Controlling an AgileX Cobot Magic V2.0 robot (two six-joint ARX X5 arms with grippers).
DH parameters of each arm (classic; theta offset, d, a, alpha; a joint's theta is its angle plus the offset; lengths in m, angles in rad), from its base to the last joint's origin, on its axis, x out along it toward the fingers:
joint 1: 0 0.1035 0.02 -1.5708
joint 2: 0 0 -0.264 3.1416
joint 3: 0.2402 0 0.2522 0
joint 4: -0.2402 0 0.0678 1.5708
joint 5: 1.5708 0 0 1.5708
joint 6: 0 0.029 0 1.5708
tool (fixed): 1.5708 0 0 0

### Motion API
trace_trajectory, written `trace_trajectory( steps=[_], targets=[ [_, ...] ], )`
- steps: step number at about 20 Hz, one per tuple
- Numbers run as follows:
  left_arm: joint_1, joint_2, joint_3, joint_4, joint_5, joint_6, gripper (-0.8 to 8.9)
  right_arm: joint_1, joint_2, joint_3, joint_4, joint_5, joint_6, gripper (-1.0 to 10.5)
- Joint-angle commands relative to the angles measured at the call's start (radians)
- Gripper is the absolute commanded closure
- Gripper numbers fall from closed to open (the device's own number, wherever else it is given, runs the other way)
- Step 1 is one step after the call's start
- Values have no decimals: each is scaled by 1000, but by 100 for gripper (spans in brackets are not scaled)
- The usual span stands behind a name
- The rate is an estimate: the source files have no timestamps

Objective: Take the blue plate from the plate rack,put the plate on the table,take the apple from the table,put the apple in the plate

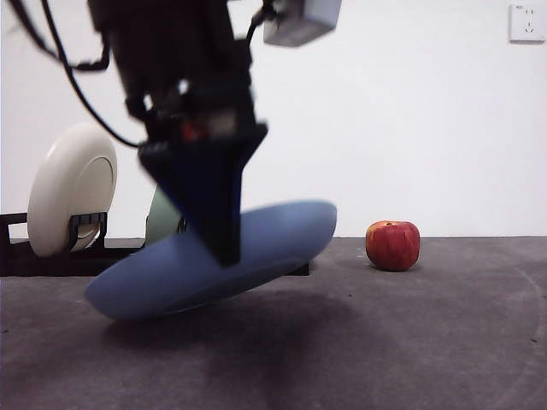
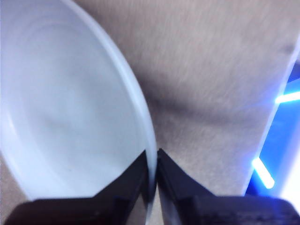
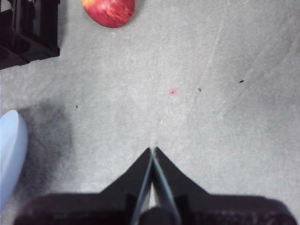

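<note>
blue plate [image 1: 256, 256] | tilted, low over table [image 1: 444, 342], pinched at rim by left gripper [image 2: 153, 161] | right gripper [image 3: 153, 154] closed, empty | risk: thin rim grip slips, plate drops | apple [image 1: 393, 245] well apart

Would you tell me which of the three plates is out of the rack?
The blue plate, gripped by the left gripper; the cream plate and green plate stand racked.

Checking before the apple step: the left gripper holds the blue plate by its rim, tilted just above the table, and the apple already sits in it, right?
Not quite. The left gripper does grip the blue plate by its rim, tilted above the table, but the front view shows the apple apart on the table.
</note>
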Motion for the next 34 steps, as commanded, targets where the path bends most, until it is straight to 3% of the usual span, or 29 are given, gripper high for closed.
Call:
trace_trajectory(
  steps=[1, 8, 10, 11, 17, 20, 24, 25, 28, 31, 34],
  targets=[
    [-20, 23, -41, 11, 5, 8, 822, 1, 2, 5, 6, 1, -3, 946],
    [-29, 148, -43, 4, 8, -35, 799, 1, 2, 5, 2, 0, 16, 946],
    [-31, 143, -37, 10, 10, -64, 688, 1, 2, 5, 2, 0, 16, 946],
    [-31, 138, -31, 6, 10, -68, 677, 1, 2, 5, 2, 0, 16, 946],
    [-34, 124, 71, -72, 13, -113, 678, 1, 2, 5, 18, -1, 15, 943],
    [-34, 93, 168, -160, 109, -121, 684, 1, 2, 5, 106, -50, 16, 914],
    [-34, 34, 294, -246, 197, -121, 707, 21, 31, 38, 170, -82, 31, 715],
    [-34, 17, 317, -263, 194, -120, 799, 32, 51, 60, 171, -72, 31, 648],
    [-24, -40, 364, -307, 186, -121, 822, 67, 150, 162, 158, -60, 31, 318],
    [1, -110, 365, -332, 185, -136, 822, 112, 288, 298, 125, -39, 30, 271],
    [35, -183, 365, -379, 180, -160, 822, 166, 452, 454, 58, 63, 19, 239]
  ],
)
